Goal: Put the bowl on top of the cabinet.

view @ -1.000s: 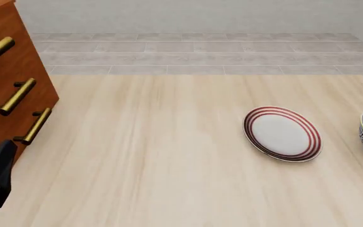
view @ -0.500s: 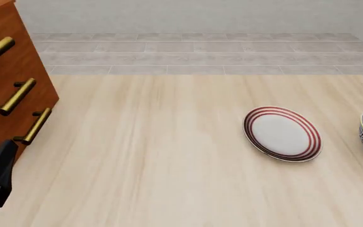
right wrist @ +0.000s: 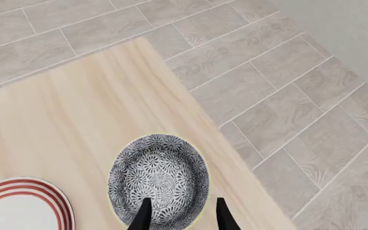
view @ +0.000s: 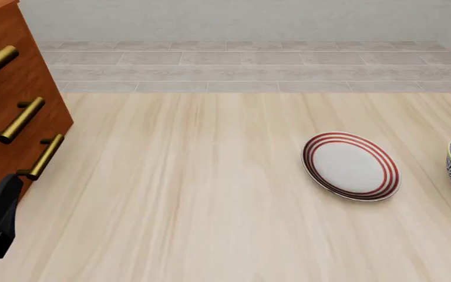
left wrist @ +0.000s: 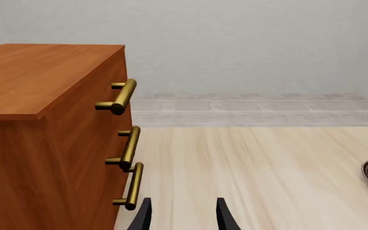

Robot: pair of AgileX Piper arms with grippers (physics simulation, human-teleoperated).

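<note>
Right gripper hangs above the bowl with fingers spread and empty, the dark floral bowl sitting upright at the table's right edge beside the red-ringed plate, while the left gripper, open too, faces the cabinet.

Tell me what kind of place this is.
Probably a simulated home or kitchen room: a pale wooden table with a bowl and plate, a wooden cabinet, and grey tiled floor.

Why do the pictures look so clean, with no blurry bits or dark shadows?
Simulator renders: front view is sharp, the plate casting only a faint shadow; left wrist view shows soft glints on the cabinet handles; right wrist view keeps the bowl pattern crisp.
</note>
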